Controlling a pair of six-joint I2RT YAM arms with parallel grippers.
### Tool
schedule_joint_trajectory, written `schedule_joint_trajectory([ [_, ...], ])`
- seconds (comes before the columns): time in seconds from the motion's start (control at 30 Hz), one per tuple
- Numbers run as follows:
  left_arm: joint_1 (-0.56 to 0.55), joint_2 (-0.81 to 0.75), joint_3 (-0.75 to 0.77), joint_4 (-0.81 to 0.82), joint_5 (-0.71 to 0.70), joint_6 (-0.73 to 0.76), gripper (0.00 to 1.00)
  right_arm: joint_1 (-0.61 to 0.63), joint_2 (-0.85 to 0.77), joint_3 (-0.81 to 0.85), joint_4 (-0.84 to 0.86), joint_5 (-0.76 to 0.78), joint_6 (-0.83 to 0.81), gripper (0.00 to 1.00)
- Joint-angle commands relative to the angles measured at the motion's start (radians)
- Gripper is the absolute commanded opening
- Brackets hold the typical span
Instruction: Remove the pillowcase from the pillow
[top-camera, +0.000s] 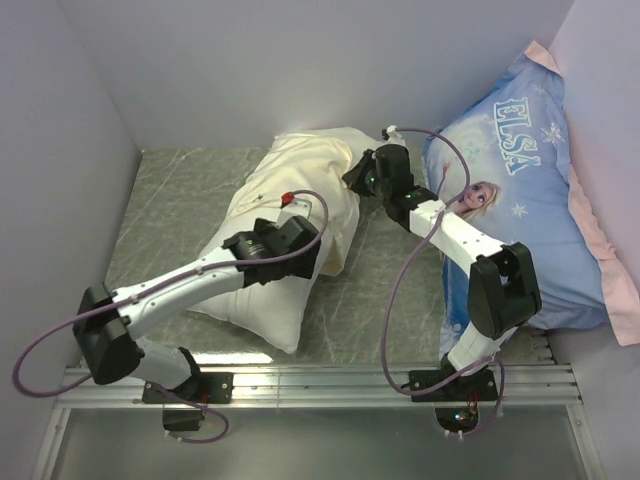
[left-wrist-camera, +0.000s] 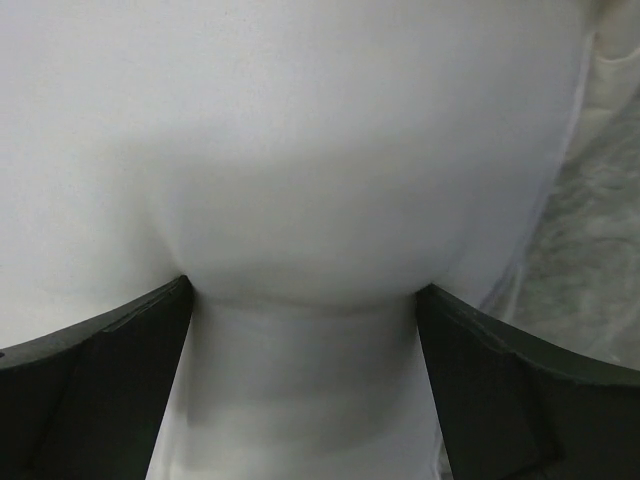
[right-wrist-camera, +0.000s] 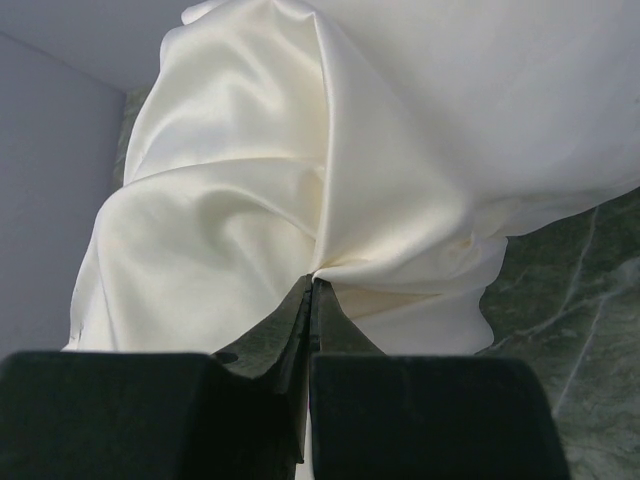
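Two arms, top view: the left arm (top-camera: 170, 285) reaches in from the near left over the middle of the bundle. The right arm (top-camera: 455, 230) stretches to its far end.
Pillowcase, top view: the pillowcase (top-camera: 300, 165), cream and wrinkled, is gathered over the far half of the pillow, toward the back wall.
Pillow, top view: the pillow (top-camera: 262, 310) is whiter and lies slantwise on the desk (top-camera: 180, 200), with its near end bare.
Bystander, top view: a blue ELSA pillow (top-camera: 530, 200) leans in the right corner beyond the right arm and has no part in the work.
Left pincer, left wrist view: the left pincer (left-wrist-camera: 305, 385) is spread wide. The white pillow bulges between its fingers, and nothing is clamped.
Right pincer, right wrist view: the right pincer (right-wrist-camera: 310, 300) is pressed together on a fold of the cream pillowcase, with creases fanning out from the pinch. The whiter cloth at upper right may be the pillow, but this view does not settle it.
Step in hand: the case looks about half peeled. The right side holds the case while the left side is free to re-grip.
Next move: the left pincer probably needs a firm pinch or press on the bare pillow to anchor it. The right can then draw the case off the far end, though room by the back wall looks tight.
Desk and room: the desk top is green-grey and marbled, and looks smooth enough for the pillow to slide. Pale walls (top-camera: 90, 90) close in on three sides, and a metal rail (top-camera: 320, 378) runs along the near edge.
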Motion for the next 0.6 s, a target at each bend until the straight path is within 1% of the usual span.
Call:
schedule_joint_trajectory([
  [0.0,-0.012,0.079,0.018,-0.022,-0.144,0.023,0.99,0.012,-0.008,0.071,0.047,-0.030,0.001,0.00],
  [0.07,-0.018,0.104,0.023,-0.023,-0.178,0.005,0.99,0.015,-0.007,0.080,0.038,-0.026,0.000,0.00],
  [0.13,-0.020,0.140,0.037,-0.041,-0.209,-0.005,0.89,0.015,-0.011,0.083,0.038,-0.028,0.003,0.00],
  [0.17,-0.020,0.150,0.043,-0.047,-0.216,-0.011,0.75,0.015,-0.014,0.085,0.035,-0.030,0.001,0.00],
  [0.2,-0.020,0.157,0.055,-0.057,-0.236,-0.017,0.15,0.014,-0.016,0.088,0.031,-0.023,-0.003,0.00],
  [0.23,-0.020,0.156,0.060,-0.072,-0.243,-0.026,0.00,0.014,-0.014,0.100,0.027,-0.019,-0.006,0.00],
  [0.37,-0.027,0.076,0.051,-0.139,-0.229,-0.058,0.00,-0.009,0.021,0.180,-0.022,-0.017,-0.029,0.00],
  [0.43,-0.038,0.001,0.046,-0.170,-0.227,-0.075,0.00,-0.051,0.065,0.245,-0.050,-0.028,-0.020,0.00],
  [0.5,-0.038,-0.062,0.043,-0.234,-0.239,-0.106,0.00,-0.094,0.107,0.304,-0.071,-0.039,-0.005,0.00],
  [0.57,-0.038,-0.092,0.040,-0.285,-0.278,-0.147,0.00,-0.158,0.166,0.399,-0.111,-0.031,0.007,0.00],
])
